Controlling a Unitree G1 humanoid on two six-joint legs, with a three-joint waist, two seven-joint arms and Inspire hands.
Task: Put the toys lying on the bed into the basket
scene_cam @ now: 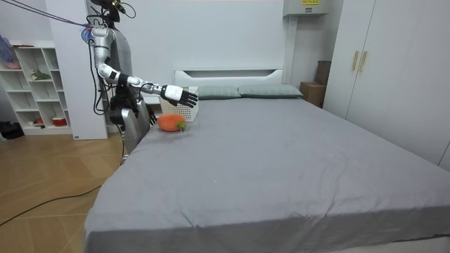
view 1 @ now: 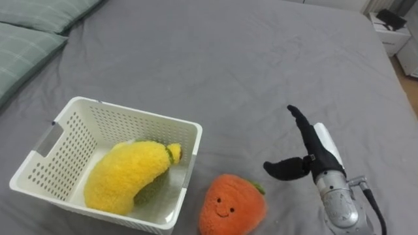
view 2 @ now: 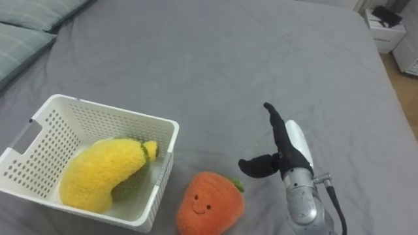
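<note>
While the robot stands at the side of the bed [view 1: 228, 59] near its head end, its right hand [view 1: 320, 156] hangs above the grey sheet, fingers straight and held together, thumb splayed out toward the toy, nothing in its grasp. Just off that thumb, lower and to the left, sits the orange carrot plush [view 1: 230, 205] with its little smile and green top, lying on the sheet and apart from the hand. Right beside the carrot is the white perforated basket [view 1: 137, 112], its near corner close to the toy, though I can't tell if they touch. Inside it, the yellow banana plush [view 1: 127, 176] lies slantwise, filling much of the floor.

Between hand and carrot, nothing blocks the way. Striped green pillows [view 1: 26, 39] sit off at the upper left, well away from the basket. Beyond the hand, the sheet runs wide and bare to the far edge, where a white nightstand [view 1: 388, 32] stands off the bed's corner. From the room view, a white shelf unit [scene_cam: 35, 77] stands behind the robot and wardrobe doors [scene_cam: 394, 63] line the far side.
</note>
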